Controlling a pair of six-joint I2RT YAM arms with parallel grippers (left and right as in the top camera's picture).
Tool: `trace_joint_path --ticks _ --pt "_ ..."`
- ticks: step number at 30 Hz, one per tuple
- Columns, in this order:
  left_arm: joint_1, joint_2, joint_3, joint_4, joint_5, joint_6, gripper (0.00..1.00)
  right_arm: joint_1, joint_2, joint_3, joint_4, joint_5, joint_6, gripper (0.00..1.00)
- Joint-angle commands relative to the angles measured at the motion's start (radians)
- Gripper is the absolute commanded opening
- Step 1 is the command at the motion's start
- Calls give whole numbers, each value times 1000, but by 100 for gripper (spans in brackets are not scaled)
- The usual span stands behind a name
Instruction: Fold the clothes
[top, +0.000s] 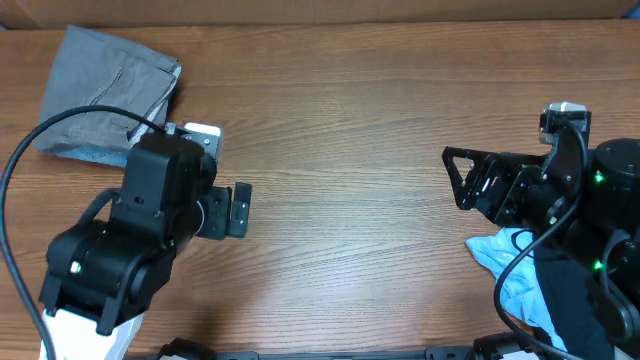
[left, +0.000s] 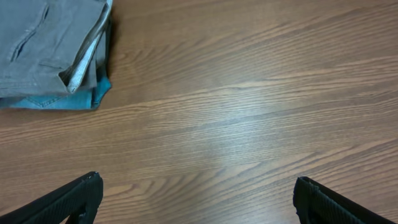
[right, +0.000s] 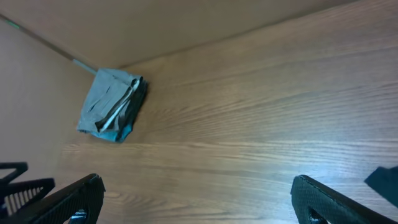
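Grey shorts (top: 105, 95): folded, seen at 10 o'clock from L gripper (left: 196, 183)
L gripper: wide, empty, nearer arm
R gripper (right: 196, 182): wide, empty

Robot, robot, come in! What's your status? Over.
Left claw open, empty. Right claw open, empty. Grey shorts folded, far-left corner. Nothing blocking; more clothes heaped near right edge.

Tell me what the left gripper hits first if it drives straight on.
Probably the bare table: only wood shows between the open jaws of the left gripper. The folded grey shorts sit off to the side.
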Motion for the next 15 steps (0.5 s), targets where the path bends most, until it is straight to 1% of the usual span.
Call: trace_joint_path --ticks 1,3,4,5,6,9,10,12,13,14,15 --pt "-6 18 10 2 -21 -21 100 3 1 13 -3 43 -15 100" --pt "-6 28 10 1 -21 -21 100 3 1 13 2 75 -72 100" --pt "-6 37 10 2 -21 -21 100 3 1 10 19 74 -156 100" --pt "-6 45 10 2 -21 -21 100 3 1 6 36 74 -202 100" --pt "-6 53 10 1 -21 -21 100 3 2 -7 74 69 -278 100" --pt "-6 73 10 2 -21 -21 100 2 -11 -84 186 59 -412 100" --pt "-6 79 10 1 -21 -21 100 2 -31 -127 238 60 -438 100" --pt "-6 93 10 1 -21 -21 100 2 -91 -257 402 60 -460 100" --pt "-6 108 10 1 -21 -21 100 3 -156 -392 564 55 -459 100" --pt "-6 116 10 2 -21 -21 100 3 -209 -494 663 45 -459 100" --pt "-6 123 10 2 -21 -21 100 3 -254 -568 719 39 -459 100"
